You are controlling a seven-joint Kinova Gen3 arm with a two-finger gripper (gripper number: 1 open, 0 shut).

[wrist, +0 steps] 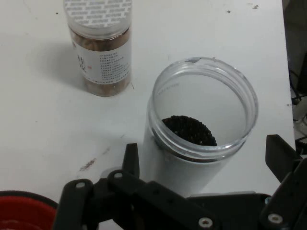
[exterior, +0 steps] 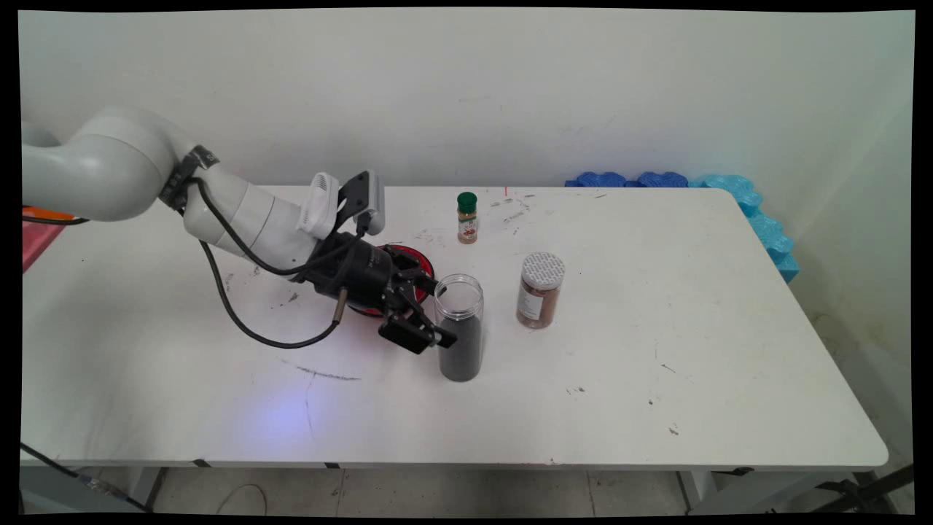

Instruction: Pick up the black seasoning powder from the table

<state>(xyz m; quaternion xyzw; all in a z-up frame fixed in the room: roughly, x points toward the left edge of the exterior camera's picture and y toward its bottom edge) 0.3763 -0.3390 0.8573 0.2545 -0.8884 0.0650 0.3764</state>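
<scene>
My gripper [exterior: 440, 315] is low over the table, its fingers open on either side of a clear, lidless jar [exterior: 461, 328] partly filled with black grains. In the hand view the jar [wrist: 201, 143] stands between the two fingertips [wrist: 130, 159], with a small gap showing on the right side. A red round bowl [exterior: 410, 266] lies on the table just behind the hand, and its edge shows as the red bowl [wrist: 21, 212] in the hand view's lower left corner.
A jar of brown powder with a white patterned lid [exterior: 540, 290] stands right of the open jar. A small spice bottle with a green cap [exterior: 467, 217] is farther back. Blue foam [exterior: 758, 211] lines the table's far right edge.
</scene>
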